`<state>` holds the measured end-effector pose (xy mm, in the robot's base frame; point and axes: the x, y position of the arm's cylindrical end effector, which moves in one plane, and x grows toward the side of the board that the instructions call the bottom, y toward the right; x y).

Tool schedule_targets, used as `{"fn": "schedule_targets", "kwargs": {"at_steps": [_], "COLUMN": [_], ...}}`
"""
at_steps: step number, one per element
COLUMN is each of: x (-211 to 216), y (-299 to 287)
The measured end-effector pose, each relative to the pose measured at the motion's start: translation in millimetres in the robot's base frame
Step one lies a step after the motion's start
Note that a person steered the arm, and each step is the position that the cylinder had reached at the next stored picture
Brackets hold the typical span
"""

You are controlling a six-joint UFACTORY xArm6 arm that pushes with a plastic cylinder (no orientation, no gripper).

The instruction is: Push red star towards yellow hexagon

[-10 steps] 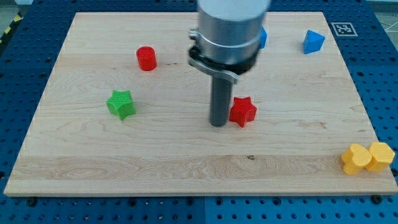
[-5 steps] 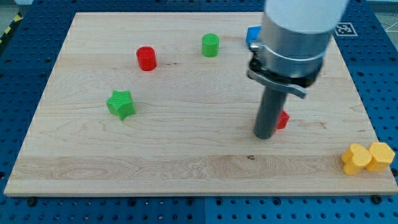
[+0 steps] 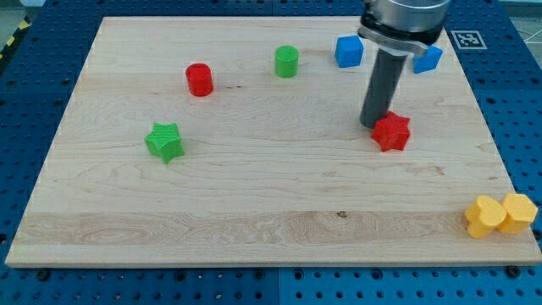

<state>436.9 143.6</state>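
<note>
Pale wooden board [image 3: 254, 212] laid on a blue perforated table [image 3: 25, 110]; black-and-white marker [image 3: 468, 39] at the view's top right corner. Dark rod upright, my tip [image 3: 373, 125] down on the wood, gripping nothing, touching the red star [image 3: 391, 131] at its upper left. Yellow hexagon [image 3: 517, 212] near the bottom right corner, touching another yellow block [image 3: 483, 217], well apart from the star. Elsewhere: red cylinder [image 3: 199, 80], green cylinder [image 3: 287, 61], green star [image 3: 164, 141], blue cube [image 3: 349, 51], second blue block [image 3: 429, 58] partly hidden behind the rod.

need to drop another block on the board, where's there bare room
Bare wood spans the view's bottom from below the green star to the yellow blocks, and the middle between star and red star. Crowded at top right, where my tip touches the red star.
</note>
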Motion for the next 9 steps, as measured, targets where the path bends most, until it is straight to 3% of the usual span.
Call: {"fn": "schedule_targets", "kwargs": {"at_steps": [2,7,9], "x": [60.0,42.0,72.2], "y": [18.3,56.2,64.7]}}
